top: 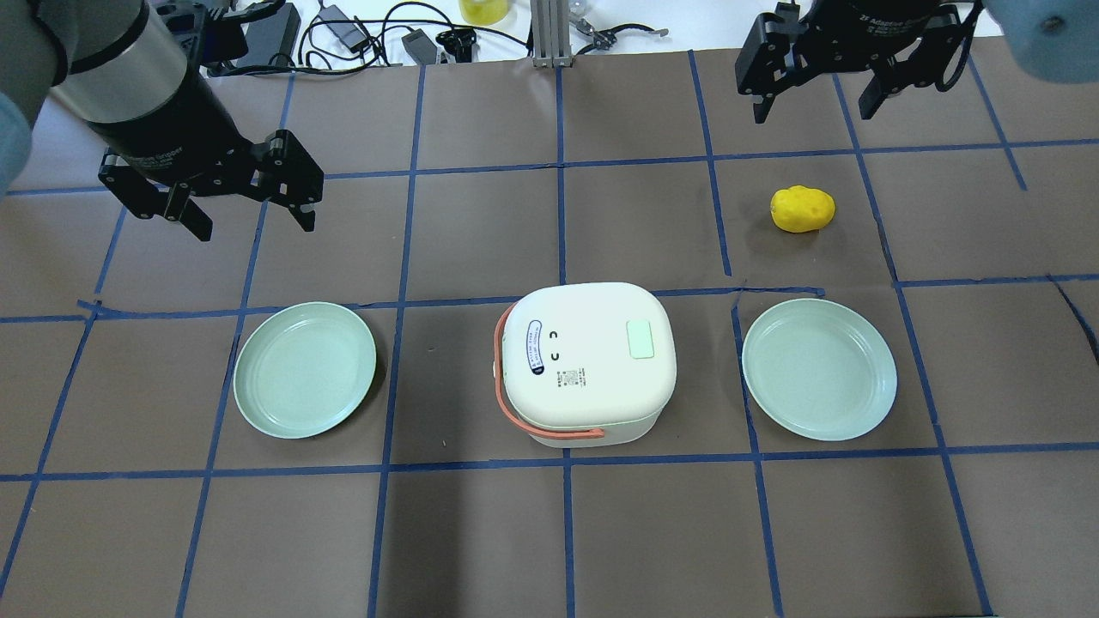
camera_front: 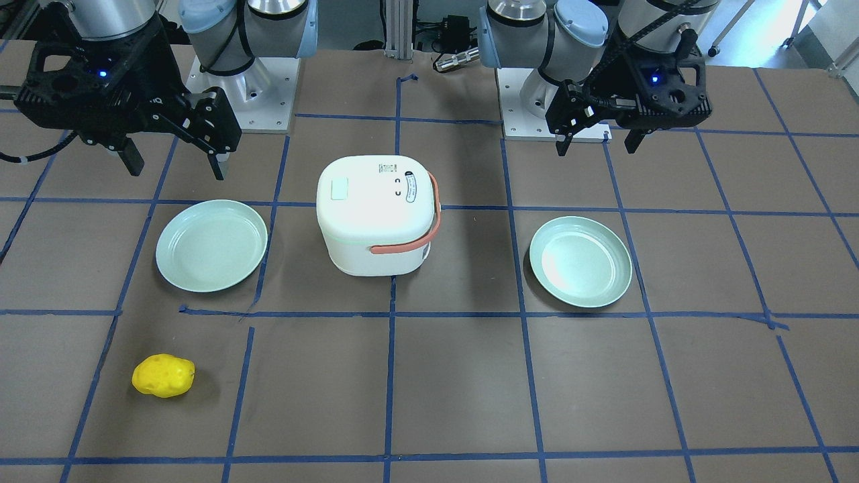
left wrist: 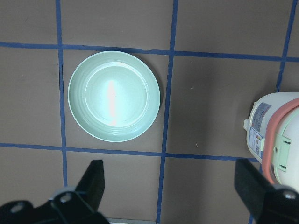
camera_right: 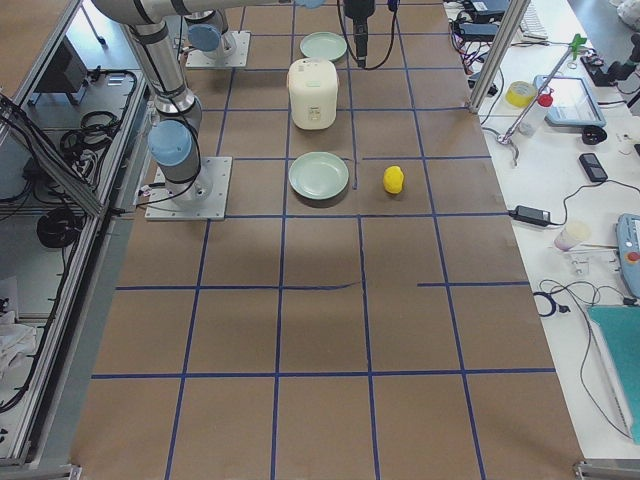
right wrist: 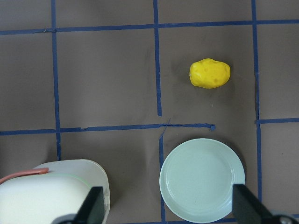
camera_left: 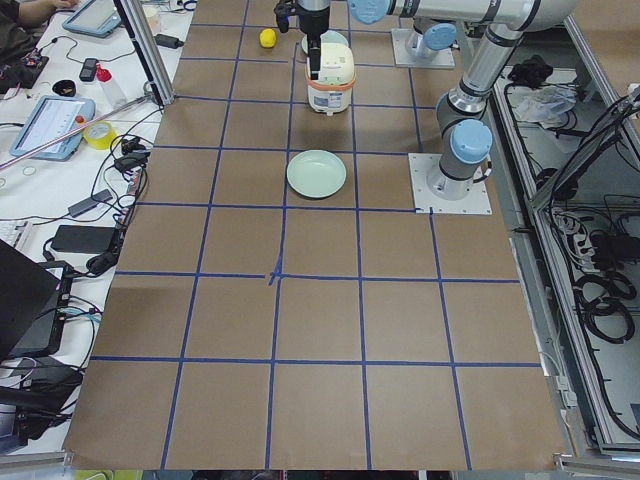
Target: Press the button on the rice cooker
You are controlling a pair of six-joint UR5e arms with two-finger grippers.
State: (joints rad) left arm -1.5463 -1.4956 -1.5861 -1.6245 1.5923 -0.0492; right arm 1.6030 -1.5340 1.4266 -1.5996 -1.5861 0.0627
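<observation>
White rounded plastic rice cooker (top: 588,365), pale green rectangular lid button (top: 640,339), centred between the side edges of brown tabletop (top: 481,232). Left gripper (top: 256,229), right gripper (top: 813,116): both spread wide, aloft, holding nothing.

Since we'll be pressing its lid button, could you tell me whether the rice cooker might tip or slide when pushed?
The rice cooker looks squat and broad-based, so a downward press probably won't tip it. Its button sits off-centre on top, so slight rocking is possible.

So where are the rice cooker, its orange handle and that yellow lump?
rice cooker (top: 589,356), overhead view, middle of its white lid.
orange handle (camera_front: 397,249), front-facing view, its straight front strip.
yellow lump (top: 802,209), overhead view, centre of its top.
</observation>
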